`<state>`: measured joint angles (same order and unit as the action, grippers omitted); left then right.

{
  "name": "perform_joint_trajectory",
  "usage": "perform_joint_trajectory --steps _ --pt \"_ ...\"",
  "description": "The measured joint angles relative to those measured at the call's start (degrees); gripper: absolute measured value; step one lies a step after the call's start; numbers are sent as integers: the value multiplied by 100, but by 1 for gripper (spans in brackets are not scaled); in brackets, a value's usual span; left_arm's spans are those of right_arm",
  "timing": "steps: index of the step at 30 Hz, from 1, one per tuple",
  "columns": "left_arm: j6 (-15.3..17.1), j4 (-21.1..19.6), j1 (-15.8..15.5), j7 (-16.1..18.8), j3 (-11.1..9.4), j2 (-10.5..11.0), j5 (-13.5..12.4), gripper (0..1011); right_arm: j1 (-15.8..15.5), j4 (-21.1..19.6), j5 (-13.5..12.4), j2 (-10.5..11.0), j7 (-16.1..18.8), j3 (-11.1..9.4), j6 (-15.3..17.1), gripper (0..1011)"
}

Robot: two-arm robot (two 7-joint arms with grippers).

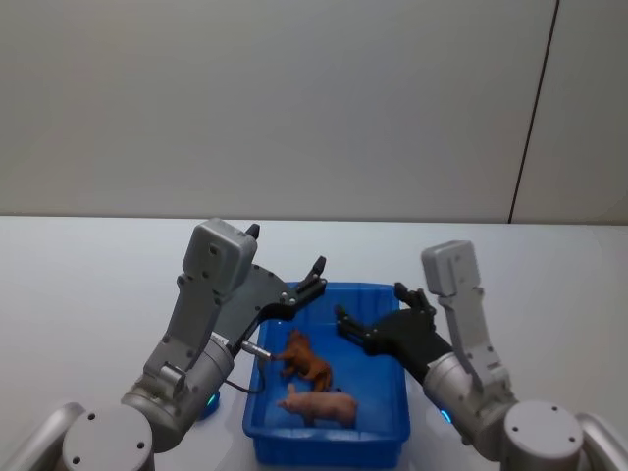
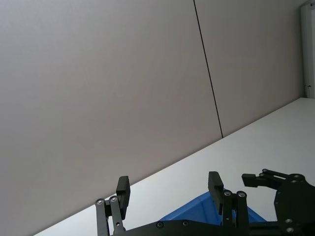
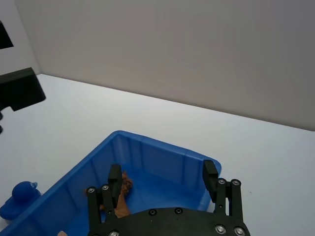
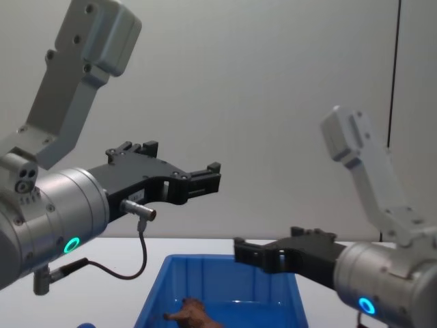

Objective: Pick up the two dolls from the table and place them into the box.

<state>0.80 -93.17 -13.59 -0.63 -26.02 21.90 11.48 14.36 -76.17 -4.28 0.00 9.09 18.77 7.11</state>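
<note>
The blue box (image 1: 329,449) sits on the white table between my arms. Inside it lie a dark brown doll (image 1: 305,360) and, nearer to me, a pale pink doll (image 1: 321,404). My left gripper (image 1: 286,251) hovers open over the box's far left corner, well above the rim, with nothing between its fingers. The right gripper (image 1: 371,303) is open and empty over the box's far right part. The right wrist view shows the brown doll (image 3: 123,189) below the right gripper (image 3: 162,174), and a blue doll (image 3: 19,199) on the table just outside the box wall (image 3: 162,143).
The white table (image 1: 88,285) spreads wide to the left, right and beyond the box. A plain grey wall (image 1: 294,98) closes the back. A thin cable (image 4: 140,256) loops under the left wrist, above the box (image 4: 225,260).
</note>
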Motion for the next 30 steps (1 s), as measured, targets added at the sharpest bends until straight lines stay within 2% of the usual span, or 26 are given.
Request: perform_joint_trajectory --steps 18,30 --pt "0 0 0 0 0 0 0 1002 -718 -887 -261 452 -794 -272 -16 1001" --pt "0 0 0 0 0 0 0 1002 -950 -1155 -347 606 -1056 -387 -15 1001"
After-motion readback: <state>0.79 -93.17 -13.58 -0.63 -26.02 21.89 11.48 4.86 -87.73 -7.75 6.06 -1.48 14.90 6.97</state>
